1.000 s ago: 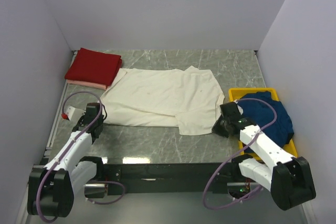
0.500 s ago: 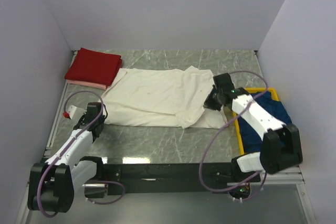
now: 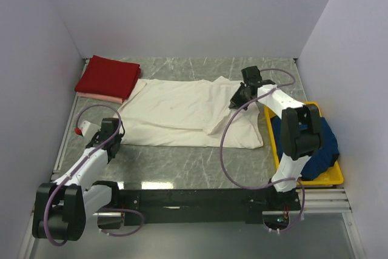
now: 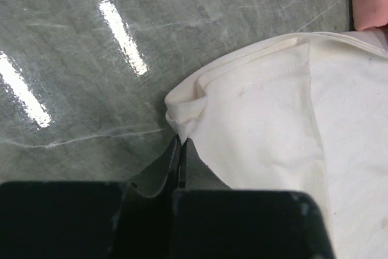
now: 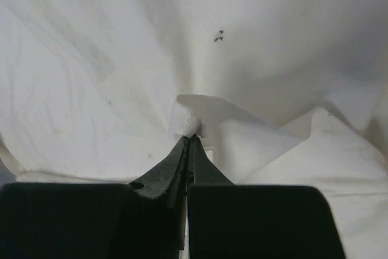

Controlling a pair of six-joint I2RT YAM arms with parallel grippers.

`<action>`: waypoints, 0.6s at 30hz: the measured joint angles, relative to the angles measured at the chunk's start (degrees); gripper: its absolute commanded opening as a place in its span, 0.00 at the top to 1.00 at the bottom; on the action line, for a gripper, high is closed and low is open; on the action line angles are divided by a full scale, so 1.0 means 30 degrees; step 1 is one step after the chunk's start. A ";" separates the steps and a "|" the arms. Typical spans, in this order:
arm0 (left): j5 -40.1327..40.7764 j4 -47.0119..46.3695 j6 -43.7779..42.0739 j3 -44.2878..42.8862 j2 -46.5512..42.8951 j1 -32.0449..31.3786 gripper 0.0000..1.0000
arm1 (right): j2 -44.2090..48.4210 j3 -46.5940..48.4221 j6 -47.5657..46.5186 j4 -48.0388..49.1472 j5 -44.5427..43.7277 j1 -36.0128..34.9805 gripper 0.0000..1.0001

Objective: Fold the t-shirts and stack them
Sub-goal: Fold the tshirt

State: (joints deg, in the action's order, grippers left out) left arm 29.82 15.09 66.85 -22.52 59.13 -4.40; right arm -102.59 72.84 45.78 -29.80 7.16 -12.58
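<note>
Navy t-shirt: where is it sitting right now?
In the top external view, the navy t-shirt lies bunched in the yellow bin at the far right, beside the cream t-shirt.

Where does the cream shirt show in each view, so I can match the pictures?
Top external: cream shirt spread across mid-table.
Left wrist: right half; left end effector pinches its corner.
Right wrist: fills the frame; right end effector pinches a fold.
Shared landmark: pink shirt, far left in top external, top-right corner in left wrist; absent from right wrist.
</note>
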 measured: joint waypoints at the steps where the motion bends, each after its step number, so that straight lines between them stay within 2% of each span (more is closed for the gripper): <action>1: -0.0007 -0.0051 -0.0022 0.0000 0.0051 0.0000 0.99 | -0.0240 0.0058 0.0095 0.0146 0.0189 0.0219 1.00; 18: -0.0029 -0.0219 -0.0087 -0.0109 0.0248 0.0000 0.99 | -0.2164 0.1042 0.2091 0.2827 0.2004 0.1056 0.99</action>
State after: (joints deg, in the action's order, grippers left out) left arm 29.74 14.44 66.59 -22.85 59.88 -4.40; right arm -109.08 75.96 52.05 -21.32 13.17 -9.41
